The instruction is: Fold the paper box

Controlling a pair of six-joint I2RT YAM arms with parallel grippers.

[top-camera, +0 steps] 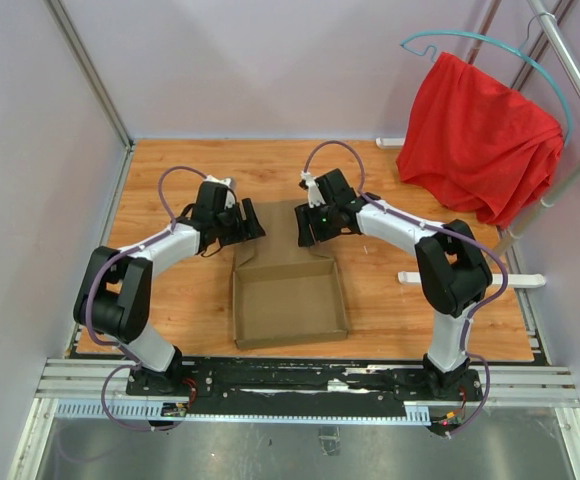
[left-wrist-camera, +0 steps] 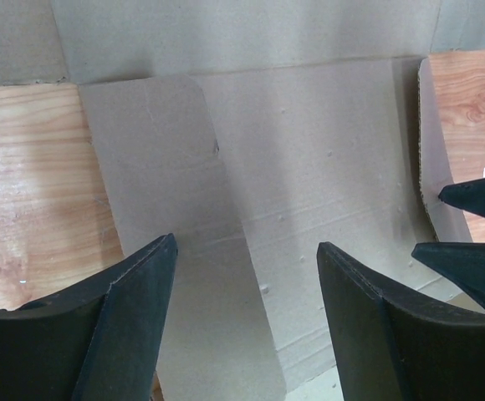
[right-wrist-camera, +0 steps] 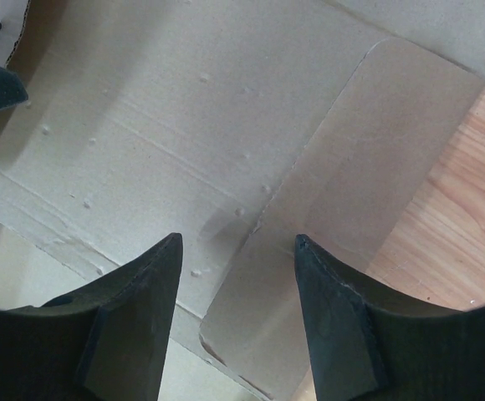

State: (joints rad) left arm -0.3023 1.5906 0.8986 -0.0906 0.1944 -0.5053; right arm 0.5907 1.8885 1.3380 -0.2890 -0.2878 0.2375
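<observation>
Both spread and empty, the left hand (left-wrist-camera: 247,242) and right hand (right-wrist-camera: 237,238) hung over the flat far lid (top-camera: 273,243) of the paper box (top-camera: 288,300); lifting it nearward probably came next.

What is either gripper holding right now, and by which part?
Nothing. The left gripper and right gripper both stand open over the flat far flap of the box, with no cardboard pinched.

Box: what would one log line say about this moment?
box: tray formed, lid unfolded | left gripper: open above lid | right gripper: open above lid | held: nothing
</observation>
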